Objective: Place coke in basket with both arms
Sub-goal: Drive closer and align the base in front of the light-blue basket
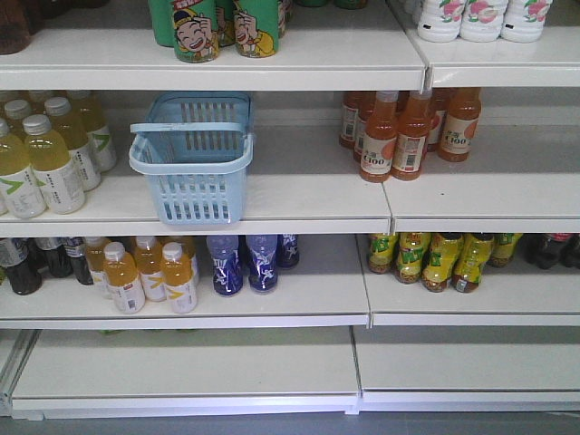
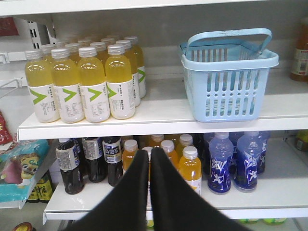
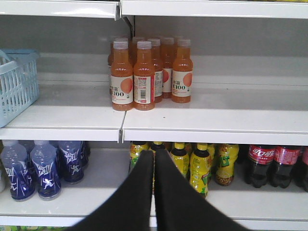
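Store shelves stocked with drinks, seen from the front and from both wrists.

The left end effector (image 2: 149, 154) rises from the bottom centre of the left wrist view. Its two black pointed fingers are pressed together with only a thin seam between them. It pinches nothing and touches nothing. The right end effector (image 3: 154, 153) looks the same at the bottom centre of the right wrist view, with its fingers closed tip to tip and nothing between them.

The light blue basket (image 1: 195, 195) stands upright on the middle shelf (image 1: 299, 204), left of centre in the front view and right at the shelf's front edge. A thin loop handle arches above its rim. To its left is a block of yellow drink bottles (image 2: 86, 86) with green marks on white labels. Further along the same shelf, toward the right of the frame, is a cluster of orange drink bottles (image 3: 144, 77).

The coke bottles (image 3: 261, 166) are dark with red labels. They stand at the lower right of the right wrist view, one shelf below the basket and well apart from it. Just left of them are yellow-green bottles (image 3: 199, 168). Blue bottles (image 2: 236, 163) sit on that lower shelf beneath the basket.
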Controlling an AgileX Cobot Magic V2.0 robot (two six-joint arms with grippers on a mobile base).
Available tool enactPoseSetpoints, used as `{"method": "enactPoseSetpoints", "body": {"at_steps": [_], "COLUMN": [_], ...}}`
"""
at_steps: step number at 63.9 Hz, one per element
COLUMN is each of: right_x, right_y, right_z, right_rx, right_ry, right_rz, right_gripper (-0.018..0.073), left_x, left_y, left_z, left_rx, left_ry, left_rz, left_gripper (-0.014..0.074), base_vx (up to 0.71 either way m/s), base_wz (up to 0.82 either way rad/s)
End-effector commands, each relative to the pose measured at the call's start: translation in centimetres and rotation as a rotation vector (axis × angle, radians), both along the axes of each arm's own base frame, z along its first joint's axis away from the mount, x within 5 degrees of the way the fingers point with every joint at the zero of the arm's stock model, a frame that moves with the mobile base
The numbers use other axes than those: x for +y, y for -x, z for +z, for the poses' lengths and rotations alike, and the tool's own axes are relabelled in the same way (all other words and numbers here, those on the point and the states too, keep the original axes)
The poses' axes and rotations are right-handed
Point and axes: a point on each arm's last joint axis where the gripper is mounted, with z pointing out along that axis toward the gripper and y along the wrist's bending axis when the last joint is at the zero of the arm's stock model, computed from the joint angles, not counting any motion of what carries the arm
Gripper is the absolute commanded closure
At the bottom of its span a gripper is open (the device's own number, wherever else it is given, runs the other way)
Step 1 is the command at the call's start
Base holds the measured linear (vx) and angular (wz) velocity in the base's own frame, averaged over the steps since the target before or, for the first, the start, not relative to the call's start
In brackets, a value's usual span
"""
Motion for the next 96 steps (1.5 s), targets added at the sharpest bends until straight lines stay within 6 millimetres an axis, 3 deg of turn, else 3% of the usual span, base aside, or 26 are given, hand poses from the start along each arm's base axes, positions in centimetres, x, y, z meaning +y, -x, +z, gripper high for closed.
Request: {"method": "enactPoseSetpoints", "body": {"at_steps": [1, 96], "right_x": [-0.01, -0.01], "right_y": [0.04, 0.04], "right_z": [0.55, 0.54], "right_rx": [-0.082, -0.081], "right_ry": [0.011, 0.011], "right_rz": [-0.002, -0.002], "right_gripper": [0.0561, 0.0561], "left_x": [-0.12, -0.12], "left_y": [0.22, 0.22], "left_z": [1.87, 1.87], "left_rx": [-0.123, -0.123], "left_ry": [-0.002, -0.002], "left_rz": [-0.015, -0.015], "left_gripper": [0.0603, 0.0603], "base_vx": [0.04, 0.03], "base_wz": [-0.01, 0.0]}}
